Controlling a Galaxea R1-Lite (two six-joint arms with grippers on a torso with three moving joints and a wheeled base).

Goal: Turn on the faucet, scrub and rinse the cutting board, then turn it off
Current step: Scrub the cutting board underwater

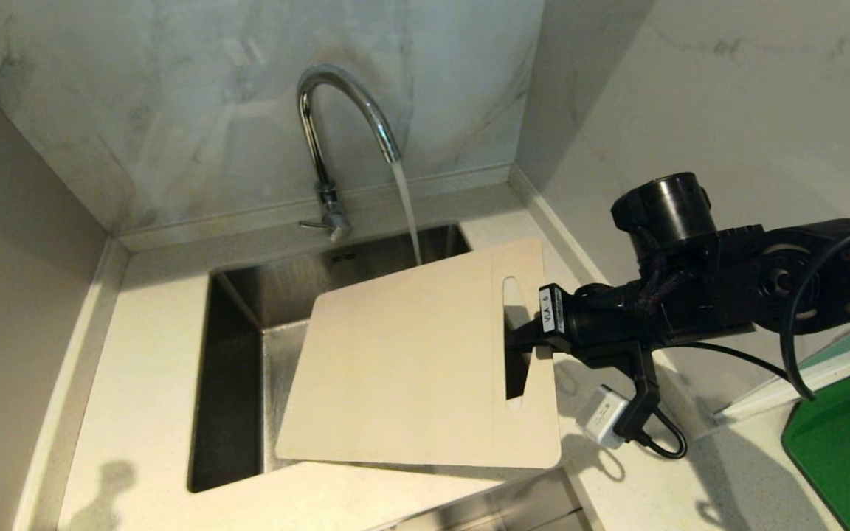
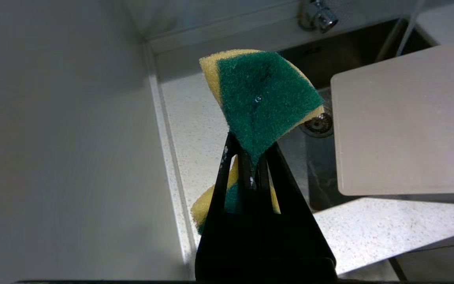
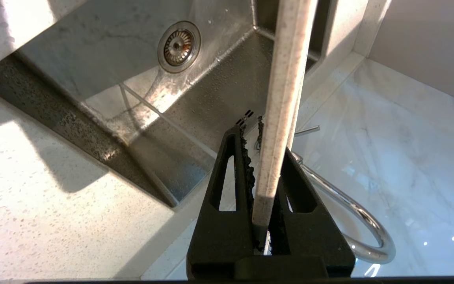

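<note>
Water runs from the chrome faucet [image 1: 336, 110] into the sink, falling just past the far edge of the cutting board [image 1: 410, 361]. The beige board hangs tilted over the sink. My right gripper [image 1: 522, 343] is shut on its handle end beside the slot. In the right wrist view the board's edge [image 3: 286, 98] stands clamped in my right gripper [image 3: 264, 140], with the faucet [image 3: 353, 213] behind. My left gripper [image 2: 252, 142] is shut on a folded green and yellow sponge [image 2: 264, 94], left of the board [image 2: 404, 118] over the counter and sink edge. The left arm is outside the head view.
The steel sink [image 1: 233, 369] has a drain [image 3: 178, 45] in its floor. Marble walls close in behind and at both sides. A dark green mat [image 1: 845, 442] lies on the counter at the right. The faucet's side lever [image 1: 314, 223] points left.
</note>
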